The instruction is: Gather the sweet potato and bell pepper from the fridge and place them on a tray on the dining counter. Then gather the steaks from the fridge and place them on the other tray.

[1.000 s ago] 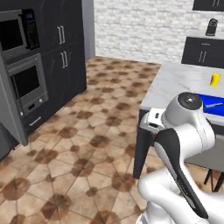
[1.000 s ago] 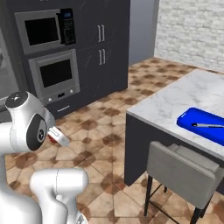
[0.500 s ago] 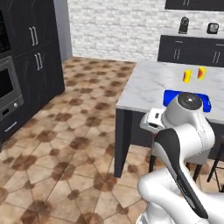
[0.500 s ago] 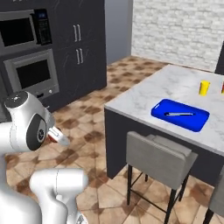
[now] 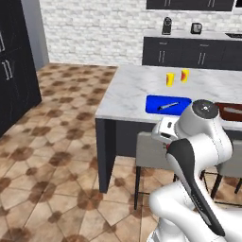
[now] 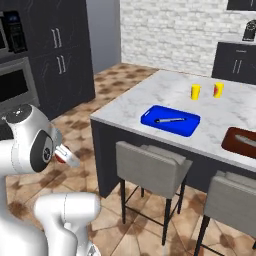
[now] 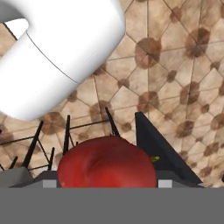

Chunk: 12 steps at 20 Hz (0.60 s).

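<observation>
One bell pepper [image 7: 107,162] pinched btwn jaws, above tiled floor [image 7: 175,78], nr dining counter [image 6: 165,95].

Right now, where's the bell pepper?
The bell pepper sits at the bottom of the hand view, held in the pincer above the tiled floor.

A home kitchen: marbled dining counter [image 5: 132,87] with stools [image 6: 150,167], dark cabinets [image 5: 189,52], built-in oven [image 6: 15,87]
</observation>
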Motion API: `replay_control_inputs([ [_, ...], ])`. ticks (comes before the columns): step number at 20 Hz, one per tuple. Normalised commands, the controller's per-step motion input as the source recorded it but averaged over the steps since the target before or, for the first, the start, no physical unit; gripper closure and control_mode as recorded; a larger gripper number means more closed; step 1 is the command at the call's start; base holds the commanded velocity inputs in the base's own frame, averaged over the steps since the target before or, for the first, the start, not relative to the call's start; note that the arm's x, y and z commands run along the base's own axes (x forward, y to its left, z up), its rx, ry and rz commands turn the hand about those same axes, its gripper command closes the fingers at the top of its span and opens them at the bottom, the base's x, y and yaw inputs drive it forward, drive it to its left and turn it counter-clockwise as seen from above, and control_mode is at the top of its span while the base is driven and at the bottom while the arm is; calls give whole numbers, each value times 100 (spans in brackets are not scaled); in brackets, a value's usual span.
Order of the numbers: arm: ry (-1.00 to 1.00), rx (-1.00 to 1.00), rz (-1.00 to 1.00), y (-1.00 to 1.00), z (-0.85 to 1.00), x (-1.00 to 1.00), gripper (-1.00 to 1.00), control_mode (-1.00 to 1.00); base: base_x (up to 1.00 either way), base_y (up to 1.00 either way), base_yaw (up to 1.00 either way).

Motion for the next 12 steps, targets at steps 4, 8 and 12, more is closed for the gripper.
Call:
replay_control_inputs([
  [4,0,0,0,0,0,0,100,100,16,-46,-27],
  [8,0,0,0,0,0,0,100,100,23,-48,-24],
  [12,0,0,0,0,0,0,100,100,33,-37,-25],
])
